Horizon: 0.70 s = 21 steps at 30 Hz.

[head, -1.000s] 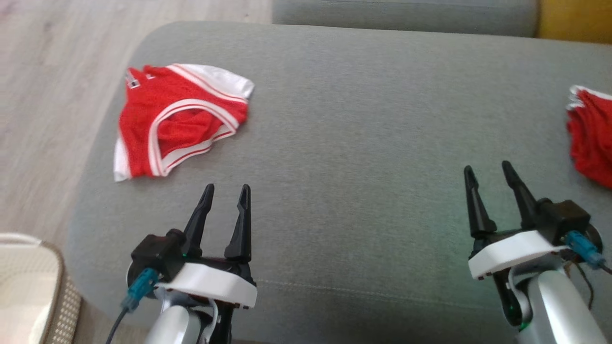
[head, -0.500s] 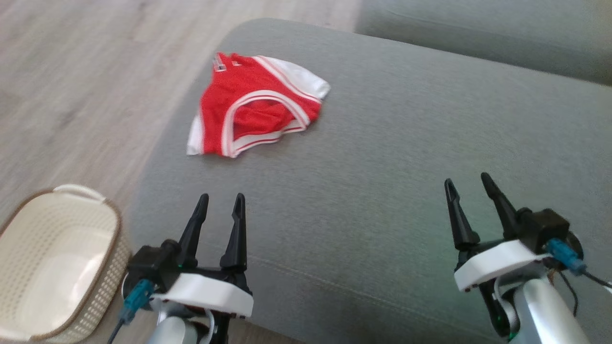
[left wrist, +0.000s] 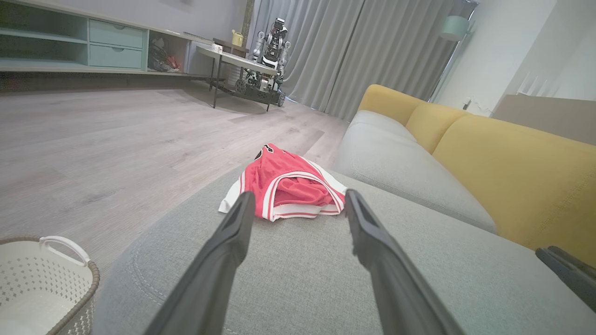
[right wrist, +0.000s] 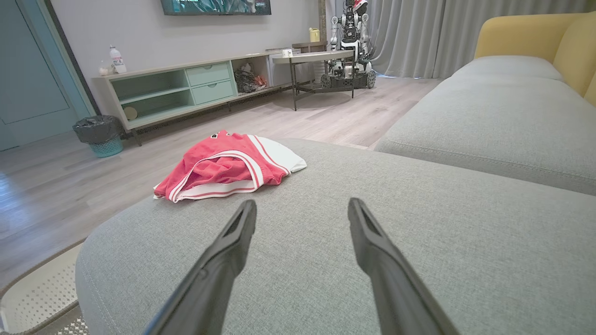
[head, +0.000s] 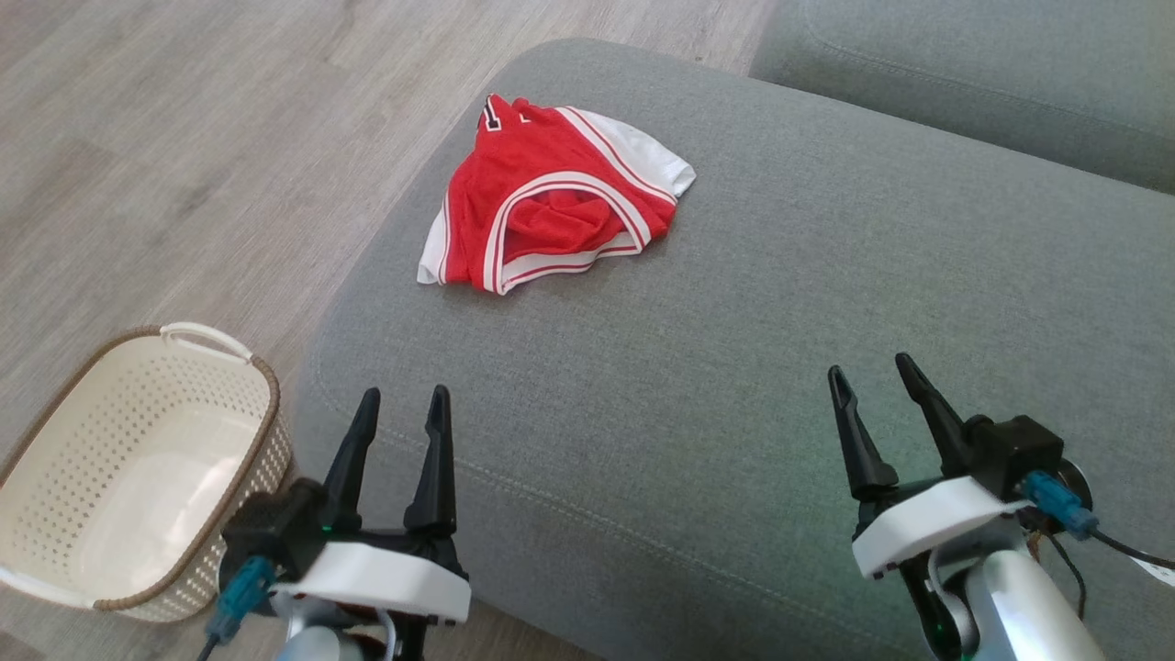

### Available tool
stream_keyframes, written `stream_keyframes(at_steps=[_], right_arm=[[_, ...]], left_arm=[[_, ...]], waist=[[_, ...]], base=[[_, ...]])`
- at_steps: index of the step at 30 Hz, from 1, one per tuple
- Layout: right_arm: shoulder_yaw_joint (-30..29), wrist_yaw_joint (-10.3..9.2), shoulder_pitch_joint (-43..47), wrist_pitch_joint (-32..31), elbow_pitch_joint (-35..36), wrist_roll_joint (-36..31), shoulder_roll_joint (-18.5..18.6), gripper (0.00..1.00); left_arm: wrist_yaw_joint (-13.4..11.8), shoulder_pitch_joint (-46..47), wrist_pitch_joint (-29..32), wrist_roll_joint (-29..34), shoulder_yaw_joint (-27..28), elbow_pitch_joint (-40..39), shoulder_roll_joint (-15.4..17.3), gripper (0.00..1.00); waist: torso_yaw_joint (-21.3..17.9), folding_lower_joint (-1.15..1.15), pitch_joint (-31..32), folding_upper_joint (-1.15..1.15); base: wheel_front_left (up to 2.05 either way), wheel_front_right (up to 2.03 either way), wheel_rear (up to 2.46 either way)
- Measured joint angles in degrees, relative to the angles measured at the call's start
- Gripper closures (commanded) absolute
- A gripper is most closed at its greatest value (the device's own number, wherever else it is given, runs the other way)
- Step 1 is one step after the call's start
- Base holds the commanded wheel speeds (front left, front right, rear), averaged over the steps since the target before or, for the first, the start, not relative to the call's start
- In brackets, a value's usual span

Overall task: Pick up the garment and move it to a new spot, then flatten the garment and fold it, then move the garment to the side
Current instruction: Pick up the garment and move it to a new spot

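The garment [head: 551,197], red with white trim, lies crumpled near the far left edge of a grey sofa cushion [head: 780,367]. It also lies ahead in the left wrist view [left wrist: 288,186] and to the left in the right wrist view [right wrist: 226,165]. My left gripper [head: 401,408] hovers open over the cushion's near left corner, well short of the garment. Over the near right of the cushion my right gripper [head: 872,381] is open too, with nothing between its fingers.
A cream perforated basket [head: 55,551] stands on the wooden floor [head: 184,138] left of the cushion. A second grey cushion [head: 973,83] and a yellow backrest [left wrist: 512,177] lie beyond. A low cabinet [right wrist: 186,88], a table and another robot stand across the room.
The head camera has swung left: the garment now sits nearer the picture's centre, the basket has come into view and a second red cloth at the right has left it. Both grippers stay open.
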State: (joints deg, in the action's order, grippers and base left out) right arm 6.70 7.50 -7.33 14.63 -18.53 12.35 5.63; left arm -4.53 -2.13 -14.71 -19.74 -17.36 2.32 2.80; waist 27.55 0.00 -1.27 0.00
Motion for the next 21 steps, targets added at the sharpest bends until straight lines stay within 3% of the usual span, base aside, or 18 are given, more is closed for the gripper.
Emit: stream_keyframes(at_steps=[13, 21], right_arm=[[-0.8, 0.00, -0.2, 0.0, 1.8, 0.3, 0.8, 0.00], [-2.3, 0.00, -2.5, -2.1, 8.6, 0.2, 5.2, 0.00]], left_arm=[[0.3, 0.8, 0.0, -0.6, 4.6, -0.1, 0.0, 0.00], [4.5, 13.4, 0.0, 1.7, 8.5, 6.0, -0.3, 0.00]], waist=[[-0.6, 0.00, -2.3, 0.00], [-3.0, 0.00, -10.0, 0.00]], base=[[0.00, 0.00, 0.00], [0.00, 0.00, 0.00]])
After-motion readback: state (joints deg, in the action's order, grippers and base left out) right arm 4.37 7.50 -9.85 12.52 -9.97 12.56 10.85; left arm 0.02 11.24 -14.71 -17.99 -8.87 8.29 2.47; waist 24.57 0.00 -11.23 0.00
